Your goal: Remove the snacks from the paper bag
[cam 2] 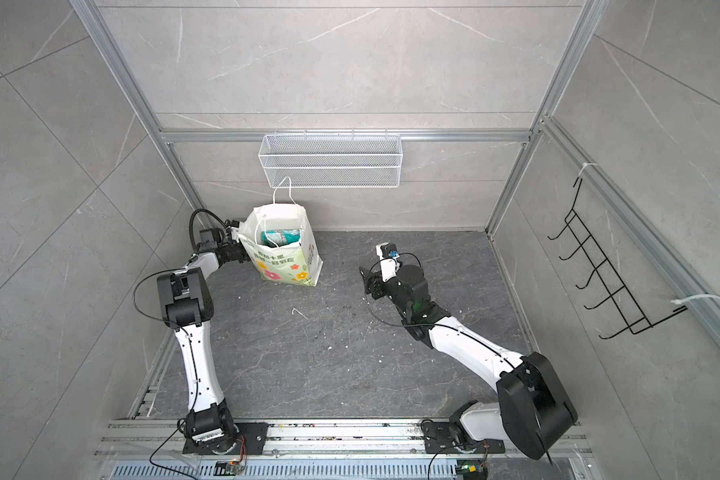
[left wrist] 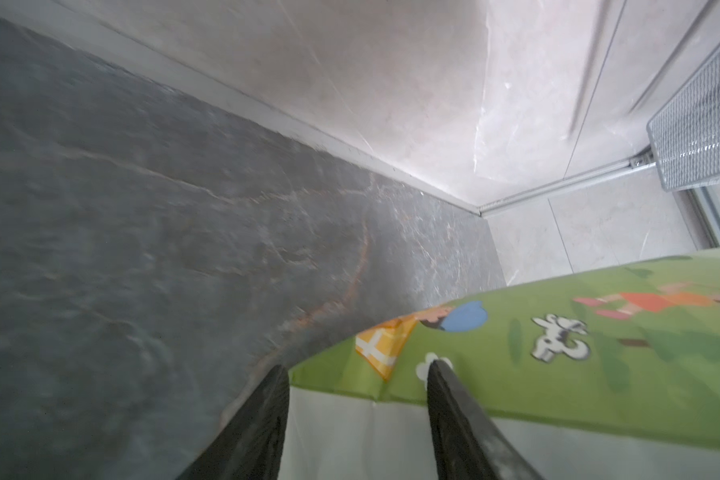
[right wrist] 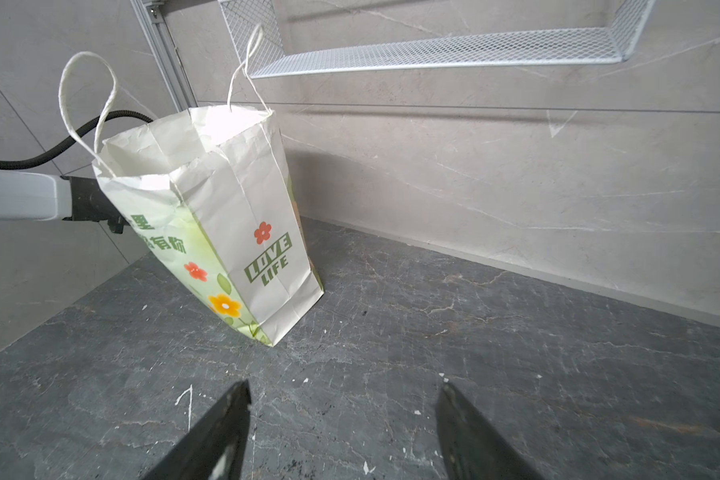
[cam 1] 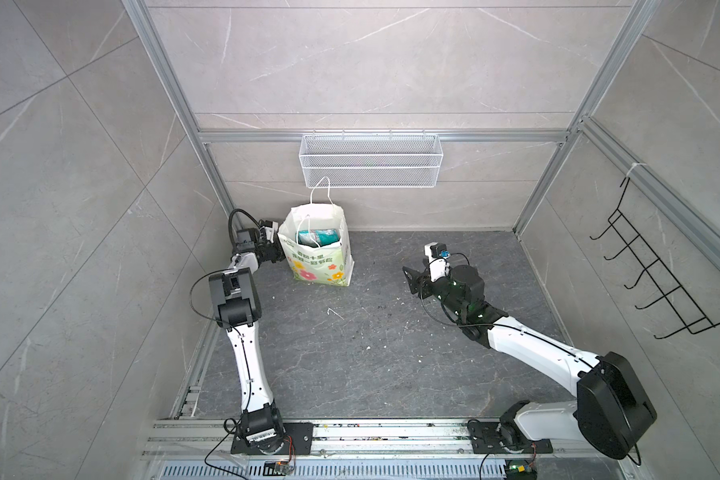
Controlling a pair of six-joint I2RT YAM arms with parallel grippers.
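Steadied, but not yet emptied

The white flower-print paper bag [cam 1: 317, 262] is stood upright on the dark grey worktop [cam 1: 391, 353], and a shiny teal snack packet [cam 1: 321, 237] is seen inside its open top. The left gripper [left wrist: 360, 368] is held half open at the bag's side, likely to steady it. The right gripper [right wrist: 345, 385] is held wide and empty, well apart from the bag.
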